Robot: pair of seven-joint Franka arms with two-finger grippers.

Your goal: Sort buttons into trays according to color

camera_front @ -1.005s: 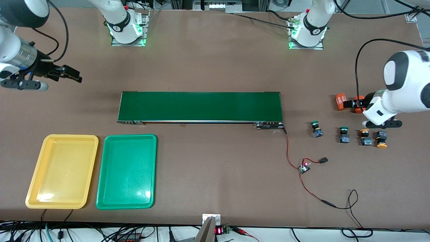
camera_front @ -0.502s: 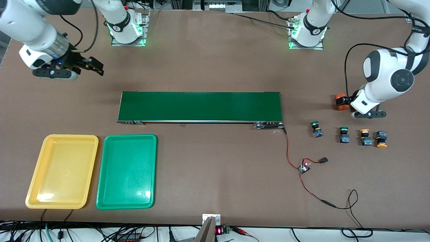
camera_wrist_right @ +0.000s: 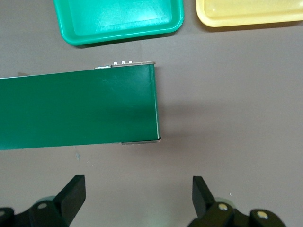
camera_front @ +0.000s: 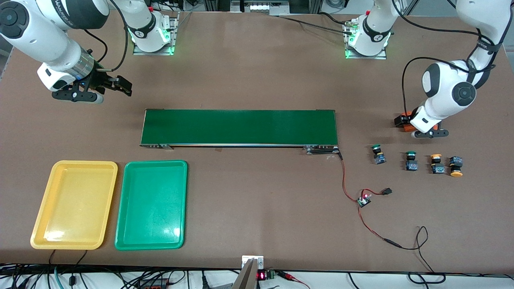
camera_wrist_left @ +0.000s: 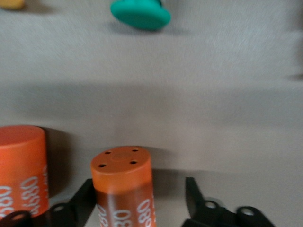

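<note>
My left claw (camera_wrist_left: 137,201) stands almost fully open around an orange cylinder (camera_wrist_left: 124,182), one finger touching; my right claw (camera_wrist_right: 137,198) hangs wide above the desk (camera_front: 249,72). The four buttons (camera_front: 417,162) sit in a row nearer the front camera, trays (camera_front: 108,204) at the right arm's end. They look light, stiff, slick-capped: grip the blocky bodies. Plenty of room.

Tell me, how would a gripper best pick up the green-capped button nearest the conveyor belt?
Probably from above, the fingers closing on the blocky dark body under the round cap of that green button. It has bare table on both sides, and the next green button stands well apart.
</note>
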